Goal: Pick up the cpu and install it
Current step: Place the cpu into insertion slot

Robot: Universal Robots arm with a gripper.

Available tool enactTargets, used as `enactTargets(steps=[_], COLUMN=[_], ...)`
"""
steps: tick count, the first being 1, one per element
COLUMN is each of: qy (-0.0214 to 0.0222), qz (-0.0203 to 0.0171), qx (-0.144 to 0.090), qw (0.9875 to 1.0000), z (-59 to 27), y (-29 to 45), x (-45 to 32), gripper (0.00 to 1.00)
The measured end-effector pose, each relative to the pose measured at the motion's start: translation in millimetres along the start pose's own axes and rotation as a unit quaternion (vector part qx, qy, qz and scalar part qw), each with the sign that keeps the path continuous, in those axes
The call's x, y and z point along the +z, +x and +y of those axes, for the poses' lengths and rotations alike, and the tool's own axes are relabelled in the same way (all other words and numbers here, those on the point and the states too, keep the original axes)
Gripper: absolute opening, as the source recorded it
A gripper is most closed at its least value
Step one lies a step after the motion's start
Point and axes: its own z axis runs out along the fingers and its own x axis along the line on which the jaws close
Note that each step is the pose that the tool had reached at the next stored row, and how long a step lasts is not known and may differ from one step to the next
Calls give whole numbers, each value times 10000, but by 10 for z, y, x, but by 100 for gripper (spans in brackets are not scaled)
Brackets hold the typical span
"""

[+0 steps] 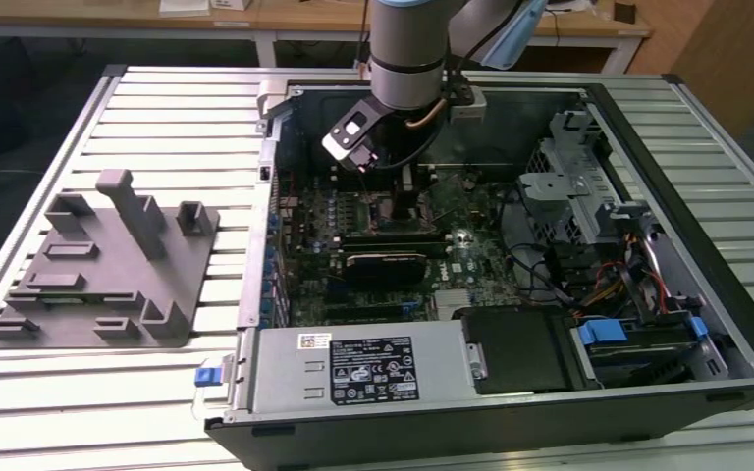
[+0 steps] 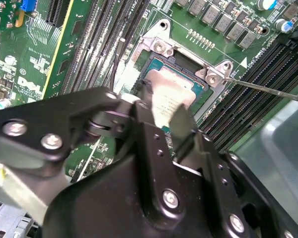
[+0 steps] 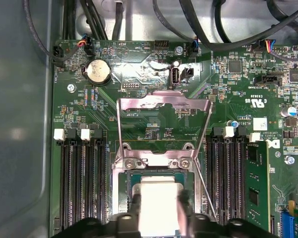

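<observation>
Gripper [image 2: 164, 106] down inside the open computer case [image 1: 691, 363], over the upper part of the motherboard [image 1: 469, 255] in the exterior view; fingers [image 2: 149, 129] part-open and closing on two opposite edges of the cpu [image 2: 171, 91], not yet holding it; in the first wrist view the gripper [image 3: 159, 210] flanks the cpu [image 3: 156, 191] on both sides.

Cpu is silvery-topped and lies flat within the socket frame [image 2: 188, 62]; cannot tell whether it is fully seated or just above the contacts.

Retention plate [image 3: 164, 104] is swung up and open beyond the socket; thin metal lever [image 2: 268, 89] is raised, clear of the frame.

Memory slots [image 3: 82, 183] run along both sides of the socket; coin cell [image 3: 98, 72] sits further up the board.

Case rests on the slatted desk [image 1: 154, 98]; grey fixture block [image 1: 102, 275] sits on the desk at the exterior view's left, well apart from the case.
</observation>
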Motion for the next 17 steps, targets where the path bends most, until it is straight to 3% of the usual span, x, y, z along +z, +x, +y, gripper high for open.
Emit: enactTargets(steps=[1, 3, 4, 8, 14, 17], qy=[0, 0, 0, 0, 0, 1], qz=[0, 1, 1, 3, 5, 59], qx=[0, 0, 0, 0, 0, 3], qw=[10000, 10000, 10000, 10000, 10000, 10000], z=[0, 0, 0, 0, 0, 0], y=[0, 0, 0, 0, 0, -2], x=[0, 0, 0, 0, 0, 1], gripper=[42, 30, 30, 12, 11, 11])
